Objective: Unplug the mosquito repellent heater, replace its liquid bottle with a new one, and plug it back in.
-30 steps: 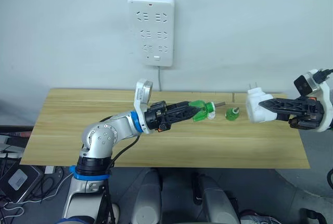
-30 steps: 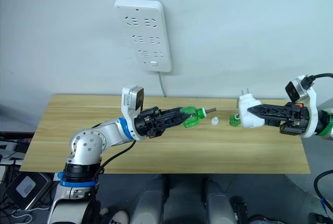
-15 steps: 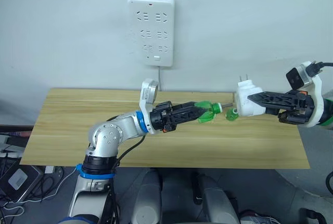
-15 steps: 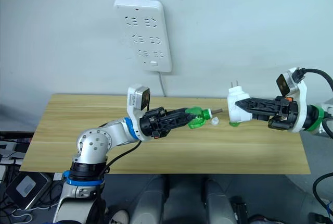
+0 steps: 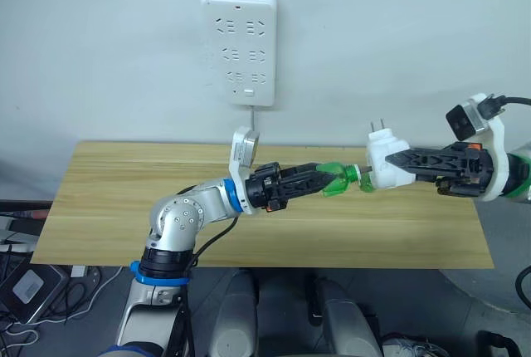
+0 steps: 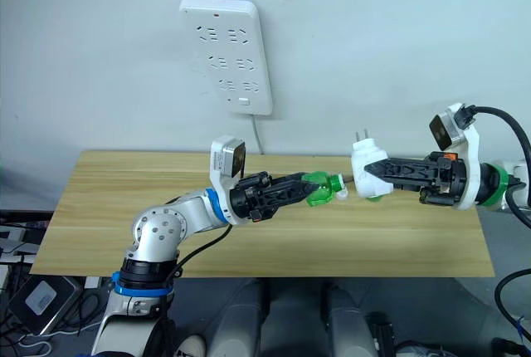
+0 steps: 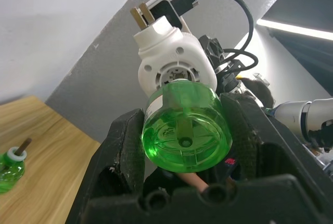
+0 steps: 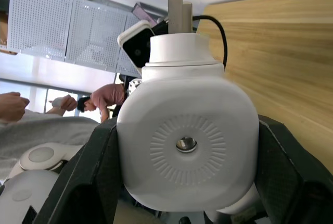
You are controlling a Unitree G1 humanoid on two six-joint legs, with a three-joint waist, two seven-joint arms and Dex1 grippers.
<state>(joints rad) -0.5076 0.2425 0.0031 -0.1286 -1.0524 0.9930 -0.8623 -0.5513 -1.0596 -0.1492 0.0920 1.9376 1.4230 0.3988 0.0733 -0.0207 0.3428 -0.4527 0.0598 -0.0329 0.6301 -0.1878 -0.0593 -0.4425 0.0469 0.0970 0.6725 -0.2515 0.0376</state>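
Left gripper (image 5: 322, 181): clamped on the green liquid bottle (image 5: 336, 183), black fingers either side of its body, held in the air above the wooden table (image 5: 108, 207).
Green liquid bottle: long axis roughly level, neck end toward the robot's right, aimed at the heater; its round base faces the left wrist camera.
Right gripper (image 5: 395, 162): clamped on the mosquito repellent heater (image 5: 381, 164), fingers on its two sides.
Mosquito repellent heater: in the air above the right half of the table, unplugged; two metal prongs (image 5: 377, 126) point up and toward the wall; bottle socket faces the robot's left, at the bottle's neck; vent face toward the right wrist camera.
Bottle to heater: neck tip at the socket mouth; cannot tell how far in.
Second green bottle (image 7: 10, 164): on the table, wick up.
White power strip (image 5: 240, 46): on the wall above the table, cord hanging down.
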